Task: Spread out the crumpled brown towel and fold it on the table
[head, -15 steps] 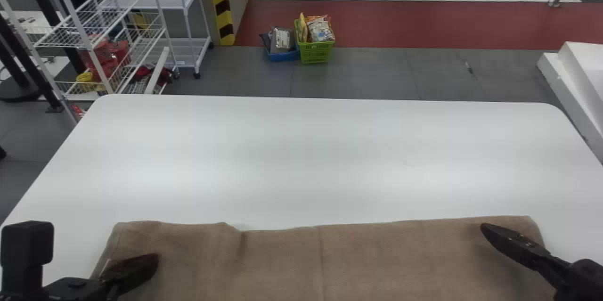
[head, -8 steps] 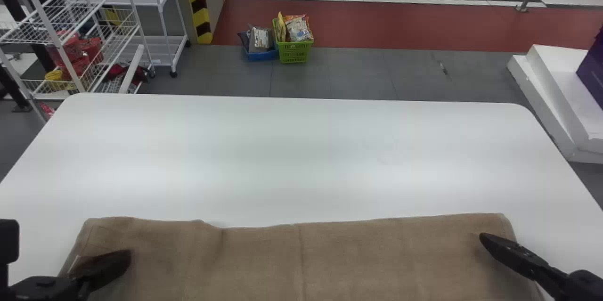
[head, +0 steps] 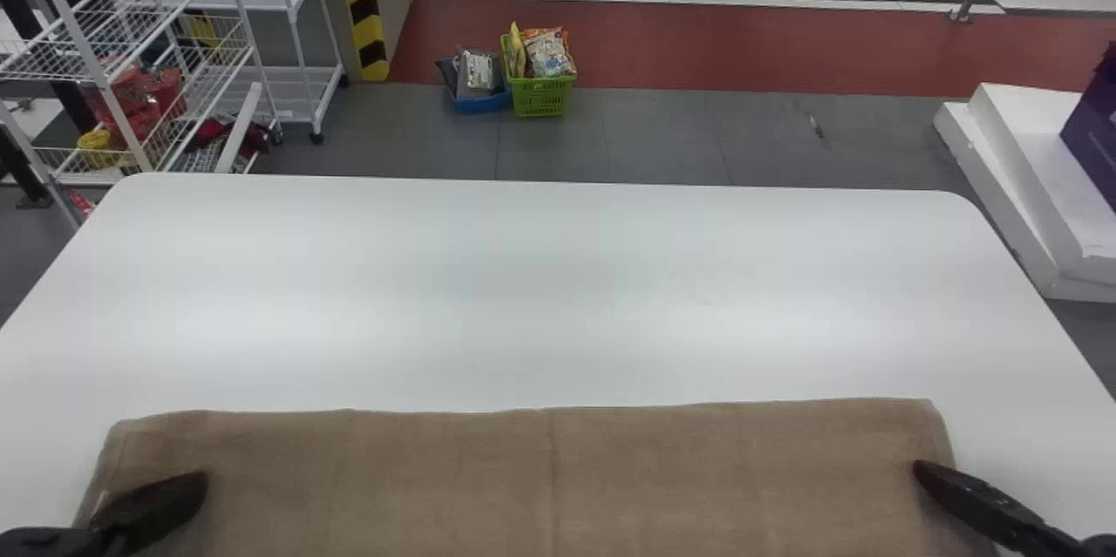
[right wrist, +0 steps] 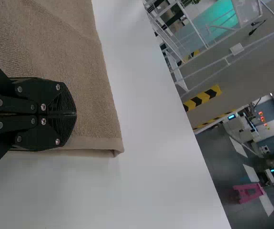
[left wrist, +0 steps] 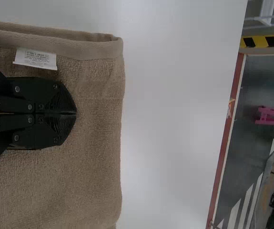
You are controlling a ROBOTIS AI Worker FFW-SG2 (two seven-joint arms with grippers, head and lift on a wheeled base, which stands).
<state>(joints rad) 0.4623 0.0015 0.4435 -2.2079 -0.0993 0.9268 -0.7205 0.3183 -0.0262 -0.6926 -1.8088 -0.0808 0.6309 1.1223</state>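
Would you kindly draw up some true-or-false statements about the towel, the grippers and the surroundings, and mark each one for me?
1. The brown towel lies on the white table. True.
2. A white label shows on the towel beside the left gripper. True.
3. The left gripper's jaws are spread wide apart. False: they are shut together, over the towel.
4. The right gripper is over the middle of the towel. False: it is near the towel's right end.
5. The green basket stands on the floor beyond the table. True.
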